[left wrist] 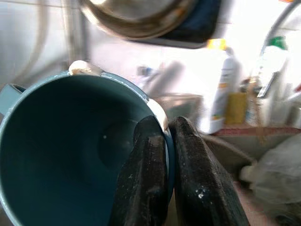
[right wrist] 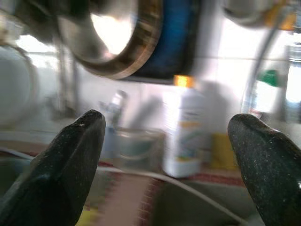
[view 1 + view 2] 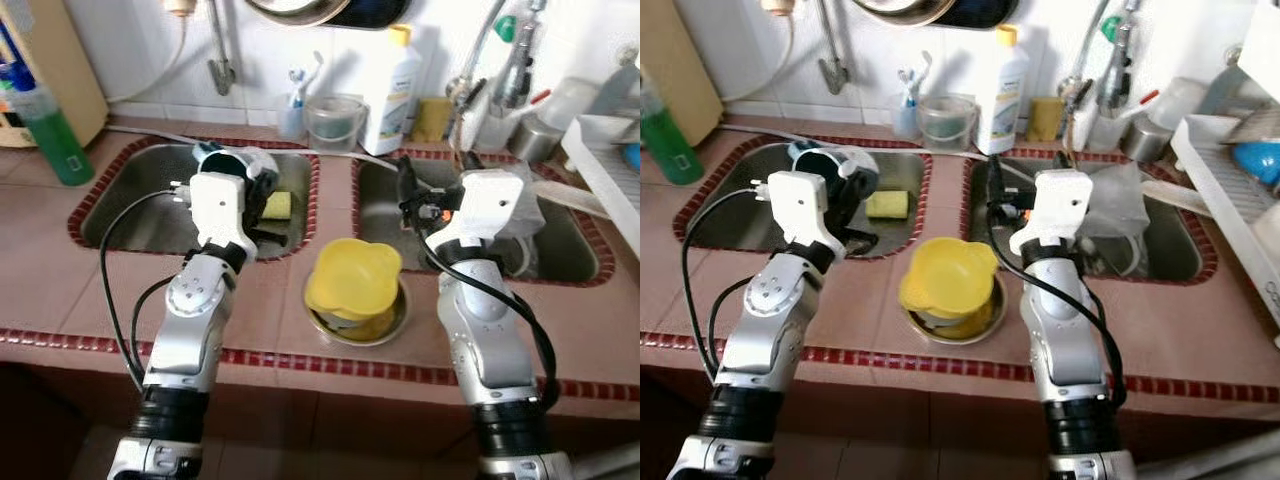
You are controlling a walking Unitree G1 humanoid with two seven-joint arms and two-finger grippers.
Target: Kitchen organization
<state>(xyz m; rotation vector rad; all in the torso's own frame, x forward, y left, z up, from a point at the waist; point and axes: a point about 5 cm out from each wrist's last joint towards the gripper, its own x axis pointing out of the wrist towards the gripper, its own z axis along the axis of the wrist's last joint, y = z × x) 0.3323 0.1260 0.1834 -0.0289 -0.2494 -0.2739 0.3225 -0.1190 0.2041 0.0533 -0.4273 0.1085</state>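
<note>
Green bottle [image 3: 50, 135]: stands on the counter [image 3: 60, 290] at 9 o'clock of the left sink [image 3: 130, 195].
Left hand [image 1: 164, 141]: over the left sink, its two black fingers [image 1: 146, 183] pinching the rim of the teal cup [image 1: 70, 155], one finger inside the wall and one outside.
Teal cup: held above the left sink basin, tipped, mouth facing the wrist camera.
Yellow sponge [image 3: 277, 205]: lies in the left sink, at 3 o'clock of the left hand.
Yellow bowl [image 3: 352, 278]: sits in a metal bowl [image 3: 385, 325] on the counter strip between the two sinks.
White bottle [image 3: 393, 88]: upright against the wall at 12 o'clock of the yellow bowl.
Right hand [image 2: 164, 136]: over the right sink [image 3: 560, 240], fingers spread wide apart, nothing between them.
</note>
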